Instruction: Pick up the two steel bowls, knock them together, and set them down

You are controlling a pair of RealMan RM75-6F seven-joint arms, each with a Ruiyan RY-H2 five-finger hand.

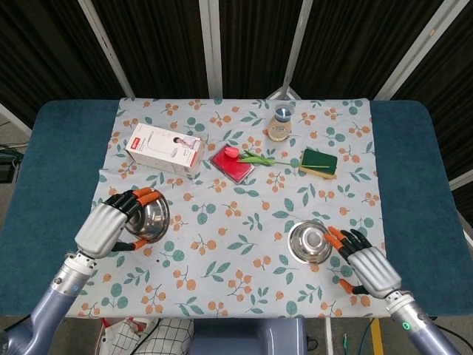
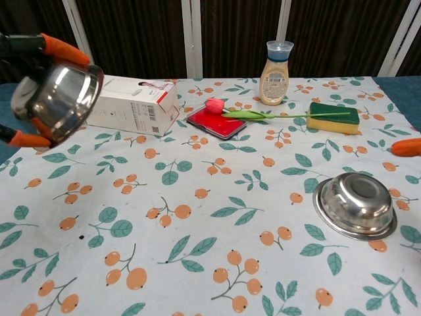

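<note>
My left hand (image 1: 111, 225) grips one steel bowl (image 1: 148, 214) and holds it in the air over the left side of the table. In the chest view this bowl (image 2: 58, 99) is tilted, its rounded bottom facing left, with orange fingertips (image 2: 62, 47) on its rim. The second steel bowl (image 1: 309, 242) lies upside down on the floral cloth at the right, also seen in the chest view (image 2: 355, 204). My right hand (image 1: 366, 266) is just right of that bowl, fingers spread and empty, the fingertips (image 1: 336, 237) close to its rim.
At the back stand a white box (image 1: 164, 148), a red pad (image 1: 231, 164) with a tulip across it, a dressing bottle (image 1: 281, 122) and a green-and-yellow sponge (image 1: 318, 163). The floral cloth (image 1: 244, 214) covers a blue table.
</note>
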